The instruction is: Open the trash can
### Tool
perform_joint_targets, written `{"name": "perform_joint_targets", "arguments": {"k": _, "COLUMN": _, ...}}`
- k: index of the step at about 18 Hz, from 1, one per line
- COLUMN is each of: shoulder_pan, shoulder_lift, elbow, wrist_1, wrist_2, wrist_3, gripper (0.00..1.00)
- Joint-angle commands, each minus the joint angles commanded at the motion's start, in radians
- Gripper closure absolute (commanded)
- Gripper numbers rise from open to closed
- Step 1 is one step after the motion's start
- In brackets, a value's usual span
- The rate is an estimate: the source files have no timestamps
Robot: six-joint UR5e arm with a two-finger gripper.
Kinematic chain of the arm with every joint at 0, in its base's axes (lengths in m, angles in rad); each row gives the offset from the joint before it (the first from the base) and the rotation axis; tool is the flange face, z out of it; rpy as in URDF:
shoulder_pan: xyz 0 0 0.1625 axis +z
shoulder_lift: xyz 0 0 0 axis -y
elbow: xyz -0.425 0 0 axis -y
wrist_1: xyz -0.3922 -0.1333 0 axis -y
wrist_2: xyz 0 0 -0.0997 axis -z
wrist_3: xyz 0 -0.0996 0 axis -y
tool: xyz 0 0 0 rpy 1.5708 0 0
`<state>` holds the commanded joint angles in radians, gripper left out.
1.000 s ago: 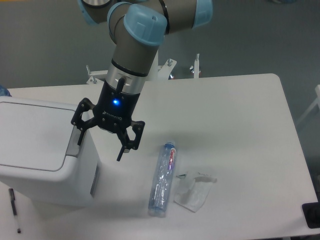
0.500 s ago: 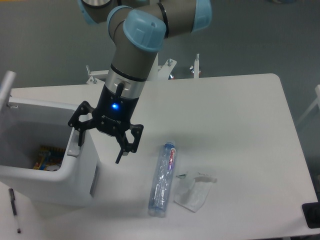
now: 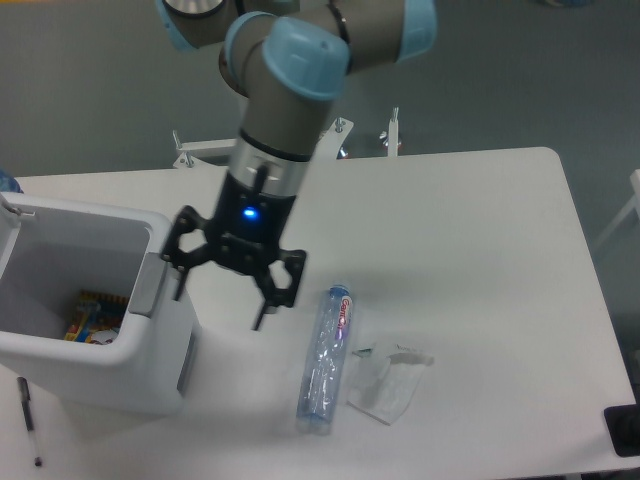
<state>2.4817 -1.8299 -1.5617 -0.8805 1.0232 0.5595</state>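
Pincer [image 3: 222, 298] spread beside lidless-looking trash can [image 3: 95, 320], contents indistinct.

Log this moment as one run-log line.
large white plastic trash can: lid open, colourful packaging inside | black two-finger gripper: open, empty, beside grey push tab | clear plastic bottle: lying on white table

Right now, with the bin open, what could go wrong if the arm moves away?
1. The open gripper hangs well above the table, one finger close to the grey tab of the trash can; a sideways move may catch the rim and shift the can.
2. The other finger is much higher than the bottle; a low sweep to that side could roll it toward the crumpled wrapper.
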Motion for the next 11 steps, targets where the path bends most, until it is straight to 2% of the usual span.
{"name": "perform_joint_targets", "arguments": {"k": 3, "shoulder_pan": 0.072, "shoulder_lift": -0.057, "elbow": 0.034, "wrist_1": -0.003, "wrist_2": 0.030, "wrist_3": 0.110, "gripper": 0.00}}
{"name": "perform_joint_targets", "arguments": {"k": 7, "shoulder_pan": 0.105, "shoulder_lift": -0.114, "elbow": 0.081, "wrist_1": -0.047, "wrist_2": 0.361, "wrist_3": 0.317, "gripper": 0.00}}
{"name": "perform_joint_targets", "arguments": {"k": 9, "shoulder_pan": 0.103, "shoulder_lift": -0.153, "elbow": 0.132, "wrist_1": -0.131, "wrist_2": 0.406, "wrist_3": 0.406, "gripper": 0.00}}
{"name": "perform_joint_targets", "arguments": {"k": 11, "shoulder_pan": 0.105, "shoulder_lift": -0.186, "elbow": 0.192, "wrist_1": -0.263, "wrist_2": 0.506, "wrist_3": 0.506, "gripper": 0.00}}
